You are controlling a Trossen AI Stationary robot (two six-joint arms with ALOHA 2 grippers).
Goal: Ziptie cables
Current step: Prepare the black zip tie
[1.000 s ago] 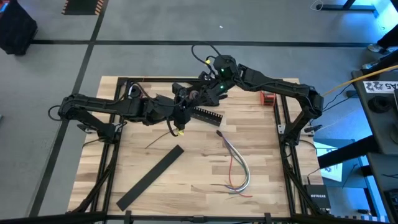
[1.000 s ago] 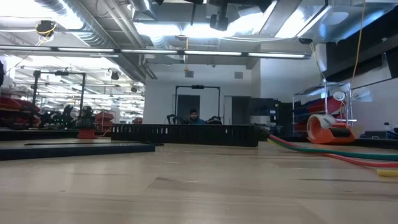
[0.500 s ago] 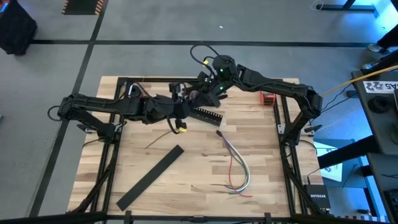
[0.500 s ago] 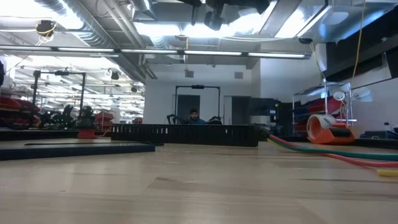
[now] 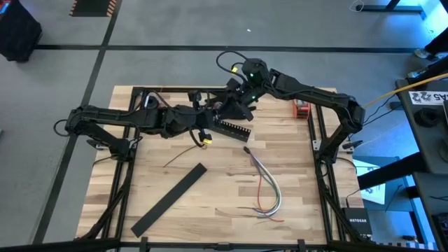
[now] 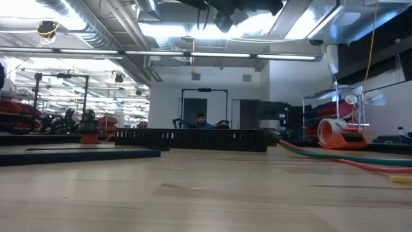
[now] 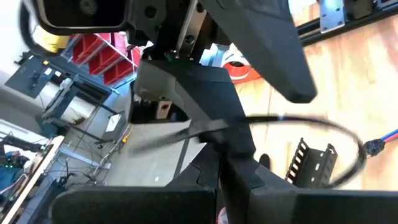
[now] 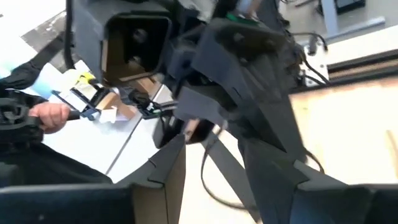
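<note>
The cables point(image 5: 267, 187), a loose grey, white and red bundle, lie on the wooden table right of centre, touched by nothing. Both grippers hang high above the table's far middle, tips facing each other. My left gripper point(image 5: 213, 112) is shut on the ziptie point(image 7: 314, 118), a thin dark strip bent into a loop. My right gripper point(image 5: 227, 108) stands open just beyond it; its fingers point(image 8: 174, 162) sit apart on either side of the left gripper's tip, and I cannot see them touching anything. My left gripper pinches the ziptie between its two shut fingers at a spot along the strip point(image 7: 250, 122). One end point(image 7: 165, 139) sticks out to one side and the rest curls away in a loop on the other. The fingers lie across the strip, which hangs clear of the table.
A black comb-slotted bar point(image 5: 233, 128) lies below the grippers. A flat black strip point(image 5: 170, 199) lies near the front left, and a thin dark line point(image 5: 179, 156) lies on the wood between them. A red-orange object point(image 5: 301, 110) sits at the far right edge.
Both wrists have rolled in place above the far middle of the table. The yellow tag below my left gripper has swung up toward the far edge. The cables and the bars have not moved.
</note>
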